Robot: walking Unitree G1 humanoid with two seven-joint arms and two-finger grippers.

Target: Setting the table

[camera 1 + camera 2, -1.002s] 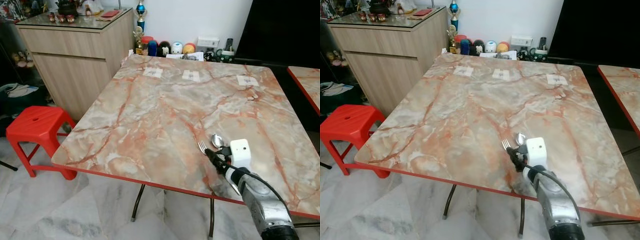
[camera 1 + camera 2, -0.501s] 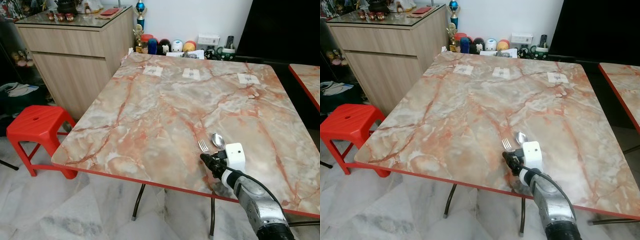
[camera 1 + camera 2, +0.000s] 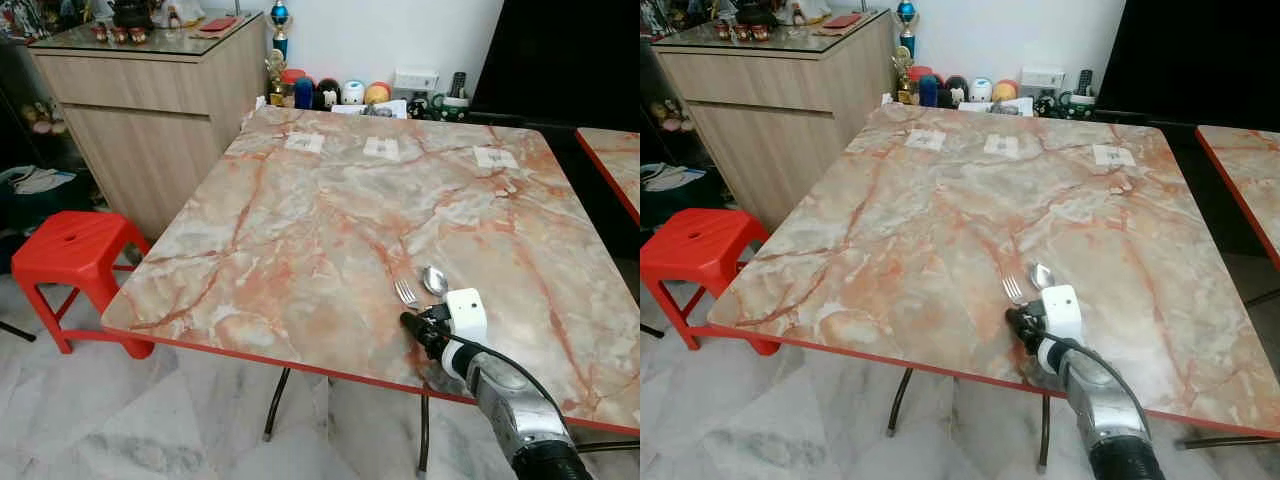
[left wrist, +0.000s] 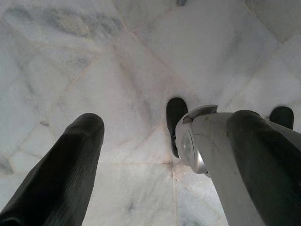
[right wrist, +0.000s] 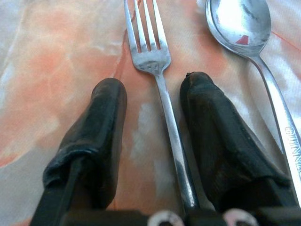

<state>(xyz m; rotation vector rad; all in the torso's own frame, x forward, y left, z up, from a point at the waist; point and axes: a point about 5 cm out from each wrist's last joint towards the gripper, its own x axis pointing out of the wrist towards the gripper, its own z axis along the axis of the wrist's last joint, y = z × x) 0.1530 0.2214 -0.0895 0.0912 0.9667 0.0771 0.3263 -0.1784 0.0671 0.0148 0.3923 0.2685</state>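
Note:
A steel fork [image 3: 405,292] and a spoon [image 3: 434,280] lie side by side on the marble-patterned table [image 3: 300,220], near its front right edge. My right gripper [image 3: 410,322] rests low over the fork's handle, open. In the right wrist view the fork [image 5: 146,42] runs between the two black fingers [image 5: 108,108], flat on the tabletop, and the spoon [image 5: 237,21] lies just outside one finger. My left gripper [image 4: 167,122] hangs idle and open above the marble floor.
A red plastic stool [image 3: 70,250] stands at the table's left front corner. A wooden cabinet [image 3: 150,100] is behind it. Small ornaments and jars [image 3: 340,95] line the wall past the far edge. A second table [image 3: 615,165] sits to the right.
My right gripper has come down a little toward the table, over the fork's handle. Fork and spoon stay put.

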